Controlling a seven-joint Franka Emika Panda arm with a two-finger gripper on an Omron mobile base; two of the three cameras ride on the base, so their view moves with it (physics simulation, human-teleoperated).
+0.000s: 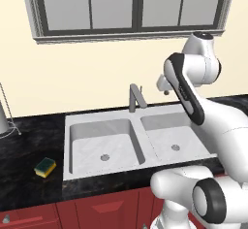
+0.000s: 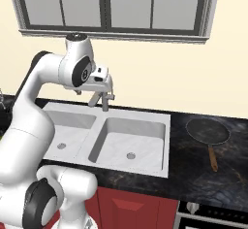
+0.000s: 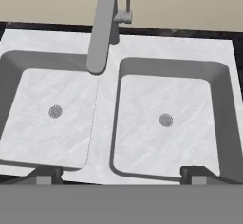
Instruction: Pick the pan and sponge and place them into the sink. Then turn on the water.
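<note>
Your gripper (image 2: 102, 91) hangs high over the sink (image 1: 97, 121), up near the faucet (image 1: 134, 98), and the jaws are spread wide with nothing between them. In the hand view the 2 dark fingertips (image 3: 45, 174) stand far apart at the bottom, one under each basin, looking straight down into the sink (image 3: 107, 137).

Both of the 2 bowls lie bare, each showing just its round drain. The faucet spout (image 3: 100, 28) reaches out over the divider and leans toward the left bowl in your hand view. There's no stream running from it.

Over to the pan (image 2: 208, 131): in the right base view it sits flat on the dark counter (image 2: 193, 174), well to the right of the sink (image 2: 160, 121), handle pointing toward the front edge. It's well apart from your gripper.

The sponge (image 1: 45, 167) is on the other side: in the left base view it rests on the black counter (image 1: 29, 184) just beside the left rim of the sink, green face up, yellow edge showing.

So neither of the 2 items is in the basins yet.
</note>
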